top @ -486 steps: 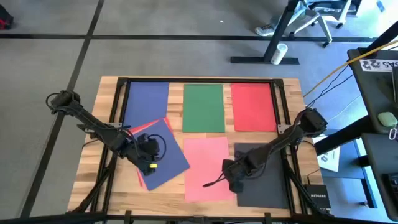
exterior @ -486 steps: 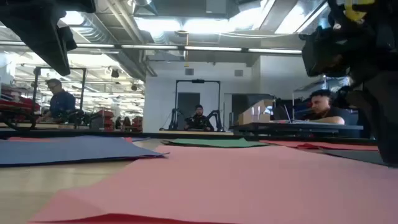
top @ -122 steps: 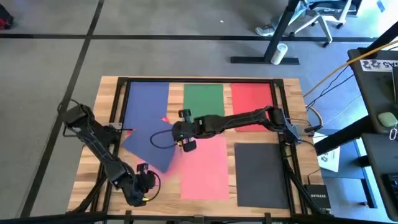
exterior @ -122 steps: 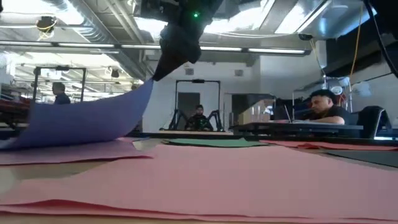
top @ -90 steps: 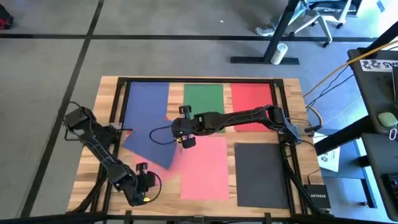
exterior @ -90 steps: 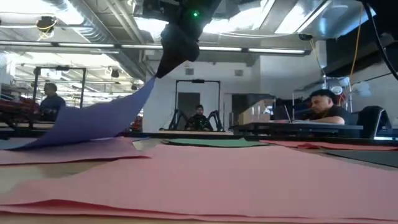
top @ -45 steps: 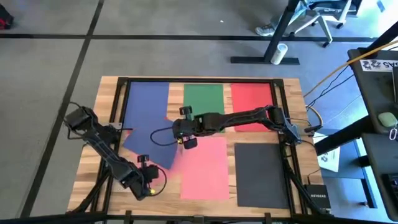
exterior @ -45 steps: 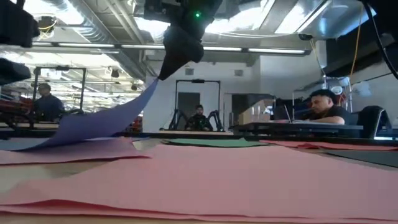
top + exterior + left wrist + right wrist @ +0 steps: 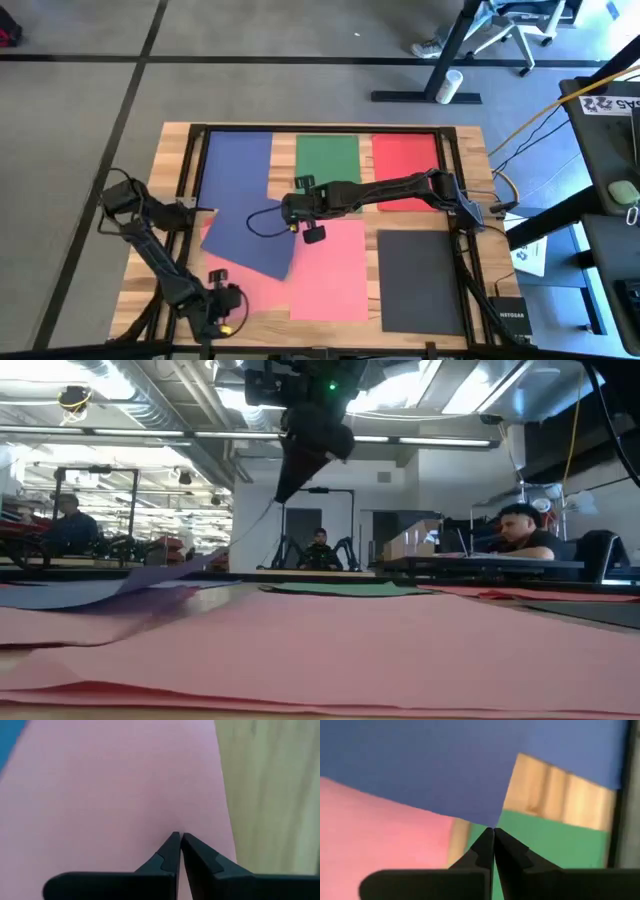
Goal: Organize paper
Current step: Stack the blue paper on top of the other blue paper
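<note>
Blue loose sheet (image 9: 248, 238), sagging lower and flatter than half a second ago, corner pinched between closed right gripper (image 9: 309, 232) fingers mid-table (image 9: 166, 200), likely bound for the far-left blue sheet (image 9: 238, 160); left gripper (image 9: 227, 304) closed over salmon sheet (image 9: 125, 785), near-left corner.

Not much to read here. A black box (image 9: 508, 320) at the lower right of the high view reads "NETGEAR". At the upper right, a white label (image 9: 611, 104) on the dark cart shows upside-down letters, roughly "SAS". The coloured sheets carry no print.
</note>
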`<state>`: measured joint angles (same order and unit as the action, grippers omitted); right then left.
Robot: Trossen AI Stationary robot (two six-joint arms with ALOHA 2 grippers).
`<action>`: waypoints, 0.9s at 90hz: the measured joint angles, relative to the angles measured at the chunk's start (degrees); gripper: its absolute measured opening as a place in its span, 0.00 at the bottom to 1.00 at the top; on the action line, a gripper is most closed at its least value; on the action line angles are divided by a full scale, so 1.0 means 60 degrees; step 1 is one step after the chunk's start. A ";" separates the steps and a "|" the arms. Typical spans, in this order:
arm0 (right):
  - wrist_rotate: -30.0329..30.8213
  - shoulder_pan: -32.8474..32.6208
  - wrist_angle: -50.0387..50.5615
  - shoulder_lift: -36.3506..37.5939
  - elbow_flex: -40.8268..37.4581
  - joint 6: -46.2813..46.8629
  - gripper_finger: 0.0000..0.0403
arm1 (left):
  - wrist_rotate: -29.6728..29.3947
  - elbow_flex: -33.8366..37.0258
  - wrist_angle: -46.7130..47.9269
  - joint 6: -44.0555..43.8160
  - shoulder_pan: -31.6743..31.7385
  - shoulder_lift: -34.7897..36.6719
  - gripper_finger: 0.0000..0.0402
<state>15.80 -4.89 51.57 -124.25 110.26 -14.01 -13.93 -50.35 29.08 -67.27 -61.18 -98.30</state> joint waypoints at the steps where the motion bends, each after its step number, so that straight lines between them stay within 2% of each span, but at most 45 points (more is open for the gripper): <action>1: -0.0024 0.0000 -0.0009 0.0000 0.0000 0.0011 0.00 | 0.0007 0.0000 -0.0001 -0.0031 -0.0040 0.0000 0.02; 21: 0.0242 0.0180 -0.0766 0.0000 0.0000 -0.0188 0.00 | 0.0086 -0.0133 0.0048 -0.0512 -0.0644 -0.0018 0.02; 50: 0.0239 0.1348 -0.2897 0.0000 0.0000 -0.0879 0.00 | 0.0024 -0.0270 0.0070 -0.0483 -0.0832 -0.0033 0.02; 66: -0.0566 0.2323 -0.4477 -0.0043 0.0000 -0.1421 0.00 | 0.0008 -0.0270 0.0063 -0.0446 -0.0794 -0.0033 0.02; 81: -0.1265 0.3096 -0.5154 -0.0047 0.0004 -0.1059 0.01 | -0.0023 -0.0270 0.0059 -0.0386 -0.0687 -0.0033 0.02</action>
<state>8.21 13.69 20.64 -124.53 110.28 -20.36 -14.06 -51.96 29.43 -69.59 -65.30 -98.50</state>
